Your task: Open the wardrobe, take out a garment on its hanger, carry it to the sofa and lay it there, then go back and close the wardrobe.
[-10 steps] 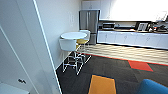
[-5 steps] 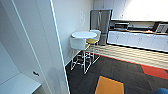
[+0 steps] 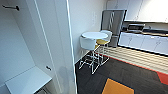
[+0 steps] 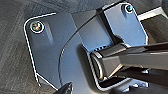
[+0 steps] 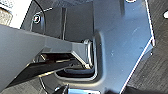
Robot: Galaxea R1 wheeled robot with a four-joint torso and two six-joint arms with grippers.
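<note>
**Colleague:** What was nearest to you in the head view?

**Me:** The wardrobe point(image 3: 37, 45), taking up the left half of the frame. I saw its open white interior: a pale shelf point(image 3: 28, 81) at the lower left, a dark rail point(image 3: 10, 7) at the upper left, and a small dark fitting point(image 3: 48, 67) on the inner panel. The edge of its door ran as a bright vertical line down the middle of the frame.

**Colleague:** And the hands?

**Me:** I could not tell whether either hand was released or clenched. In both wrist views I saw the robot's own dark plate and jointed bar over grey carpet, and I could not make the fingers out.

**Colleague:** What lay past the wardrobe?

**Me:** A dark carpet point(image 3: 120, 75) at the lower right, with an orange patch point(image 3: 116, 87) at the bottom edge. Beyond it, at centre frame, stood a round white table point(image 3: 94, 35) with white chairs point(image 3: 88, 43) close around it; one had a yellow seat point(image 3: 102, 41).

**Colleague:** And farthest off?

**Me:** A steel refrigerator point(image 3: 113, 25) at the upper middle, and to its right a row of white cabinets point(image 3: 145, 42) under a counter, running to the upper right corner.
</note>
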